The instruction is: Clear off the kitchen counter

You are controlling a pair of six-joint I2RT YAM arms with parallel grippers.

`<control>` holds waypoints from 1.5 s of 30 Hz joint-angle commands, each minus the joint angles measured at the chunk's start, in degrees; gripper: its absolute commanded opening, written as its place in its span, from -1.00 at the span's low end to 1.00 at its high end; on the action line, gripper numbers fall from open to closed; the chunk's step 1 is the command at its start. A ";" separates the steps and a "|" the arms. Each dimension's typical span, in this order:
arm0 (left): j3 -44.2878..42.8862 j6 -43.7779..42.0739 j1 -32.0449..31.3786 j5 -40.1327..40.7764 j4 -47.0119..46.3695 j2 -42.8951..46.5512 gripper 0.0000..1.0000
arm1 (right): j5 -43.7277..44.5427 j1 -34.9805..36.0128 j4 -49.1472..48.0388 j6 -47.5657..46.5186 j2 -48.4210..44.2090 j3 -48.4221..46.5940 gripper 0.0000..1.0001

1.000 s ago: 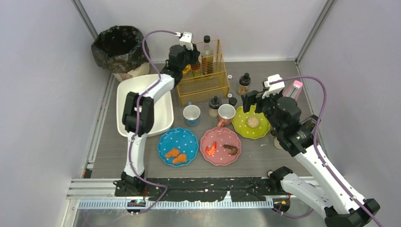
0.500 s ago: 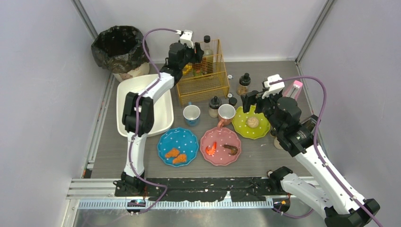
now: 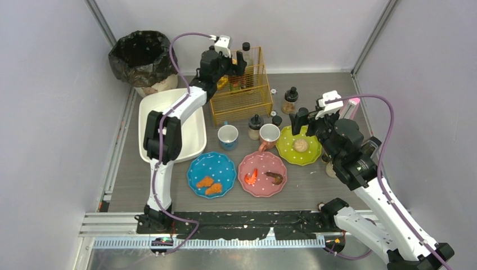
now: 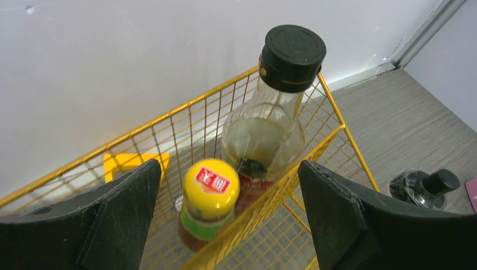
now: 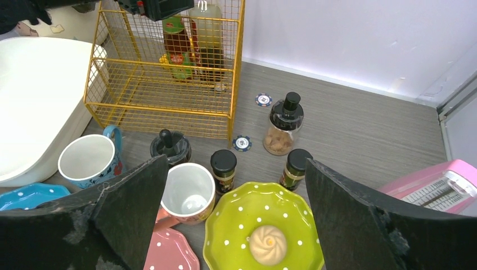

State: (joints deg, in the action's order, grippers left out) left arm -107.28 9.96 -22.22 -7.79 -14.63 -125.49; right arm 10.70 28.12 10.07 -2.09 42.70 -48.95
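Note:
The kitchen counter (image 3: 304, 191) holds plates, mugs and small jars. My left gripper (image 3: 233, 61) hangs open over the yellow wire basket (image 3: 242, 95), holding nothing. In the left wrist view a yellow-capped jar (image 4: 209, 197) stands free in the basket below the left gripper (image 4: 229, 169), beside a tall black-capped bottle (image 4: 270, 129). My right gripper (image 3: 304, 121) is open above the green plate (image 3: 289, 147) with a bun (image 3: 301, 145). In its wrist view the right gripper (image 5: 235, 163) frames the green plate (image 5: 236, 236) and a pink mug (image 5: 188, 191).
A white tub (image 3: 169, 104) lies left of the basket and a black-lined bin (image 3: 140, 53) stands behind it. A blue plate (image 3: 222, 166) and a pink plate (image 3: 262, 166) carry food. A blue mug (image 5: 90, 160), spice jars (image 5: 223, 169) and a pink toaster (image 5: 433, 188) stand nearby.
My left gripper has opened over the basket and the yellow-capped jar now stands free under it. The right arm has shifted slightly to the right.

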 commanded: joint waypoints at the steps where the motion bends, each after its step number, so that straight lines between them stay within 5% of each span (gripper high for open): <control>1: 3.99 -1.61 -0.02 3.47 0.21 11.27 0.97 | 2.13 -0.17 1.21 -1.27 -1.79 -2.56 0.91; 8: 17.59 -2.98 -0.02 6.58 2.17 29.34 0.99 | 9.17 -0.16 9.14 1.14 -2.57 -5.69 0.91; 21: 46.06 -1.16 -0.50 8.05 21.52 59.31 0.99 | 31.62 -2.79 32.44 13.17 -2.11 -12.60 0.88; 34: 66.47 -2.61 -6.08 9.58 33.62 91.40 0.99 | 16.28 -25.29 31.41 18.66 7.51 -9.32 0.57; 45: 71.20 -3.14 -9.23 9.09 37.99 100.55 0.99 | 6.64 -35.73 18.58 14.16 7.77 1.58 0.36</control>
State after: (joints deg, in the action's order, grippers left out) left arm -36.14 7.09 -30.74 1.50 22.37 -26.13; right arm 22.35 -5.67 36.45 14.06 50.89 -48.29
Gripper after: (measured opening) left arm 0.994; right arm 0.682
